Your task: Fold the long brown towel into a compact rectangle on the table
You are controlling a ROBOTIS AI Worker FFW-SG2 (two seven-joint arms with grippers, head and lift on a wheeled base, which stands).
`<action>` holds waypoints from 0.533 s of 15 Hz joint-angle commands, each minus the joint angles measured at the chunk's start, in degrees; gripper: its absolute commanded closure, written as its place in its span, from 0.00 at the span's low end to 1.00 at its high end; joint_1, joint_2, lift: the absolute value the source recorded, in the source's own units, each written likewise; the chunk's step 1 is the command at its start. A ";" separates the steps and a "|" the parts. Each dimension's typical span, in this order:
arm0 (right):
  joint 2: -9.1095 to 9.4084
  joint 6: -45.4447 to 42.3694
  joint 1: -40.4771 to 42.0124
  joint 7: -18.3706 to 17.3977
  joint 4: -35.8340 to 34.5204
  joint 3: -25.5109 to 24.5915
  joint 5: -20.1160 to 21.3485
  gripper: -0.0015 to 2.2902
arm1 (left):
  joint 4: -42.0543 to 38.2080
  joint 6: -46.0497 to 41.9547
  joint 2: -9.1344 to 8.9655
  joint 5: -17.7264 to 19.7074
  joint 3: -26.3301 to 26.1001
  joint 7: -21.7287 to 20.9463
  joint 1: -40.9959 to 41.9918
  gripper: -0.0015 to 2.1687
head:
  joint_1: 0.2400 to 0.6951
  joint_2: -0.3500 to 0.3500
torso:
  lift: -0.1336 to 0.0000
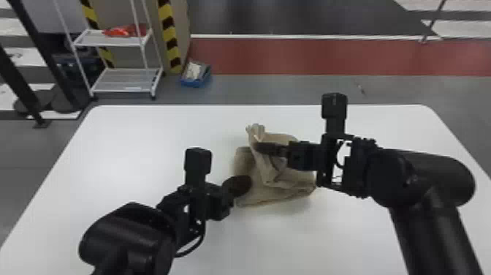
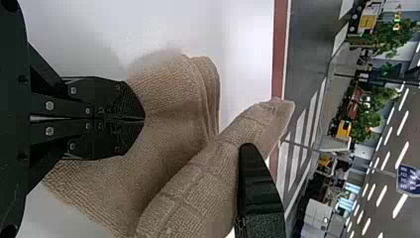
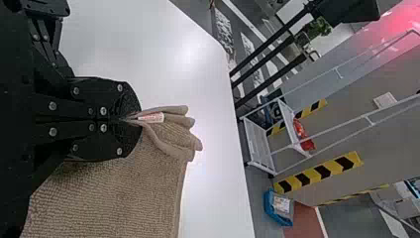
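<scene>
Holding up the labelled end of the brown towel [image 1: 268, 193], the right gripper [image 3: 136, 119] readied a fold

Doing this step well probably meant drawing the raised end over the lower layers in a low, even arc, then lowering it so that its border met the border beneath before anything let go. The bunched pleats beside the label [image 3: 151, 118] looked likely to leave a lump, so they seemed to want spreading first. The left gripper [image 2: 144, 120] was best kept as a light weight on the bottom layer; pressing hard or sliding it could have dragged the stack askew.

The right arm [image 1: 427, 175] bent in from the right, its gripper pointing toward the table's left edge, its fingers clamped on the towel's gathered end above the folded layers. The left arm [image 1: 128, 234] reached in low from the near side, angled toward the table's far right corner. Its fingers were together, over the towel's left part, with no cloth visible between them.

The towel lay partly folded on the table [image 1: 146, 135], roughly midway between the left and right edges and well in from the far edge. It was judged partway to a compact rectangle, its outline uneven.
</scene>
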 commanded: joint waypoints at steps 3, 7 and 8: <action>-0.07 0.99 0.50 0.00 0.02 0.11 0.16 0.60 | -0.10 0.00 0.01 0.02 0.13 0.00 0.13 0.95 | 1.00 0.52 | 0.07; -0.24 0.46 1.56 1.06 -0.25 -0.33 -1.42 0.00 | -0.10 0.18 0.01 0.02 -0.04 0.00 0.22 0.95 | 1.00 0.52 | 0.07; -0.33 -2.88 2.35 2.29 -0.60 -0.42 -1.95 0.00 | -0.10 0.18 0.01 0.02 -0.04 0.00 0.30 0.95 | 1.00 0.52 | 0.07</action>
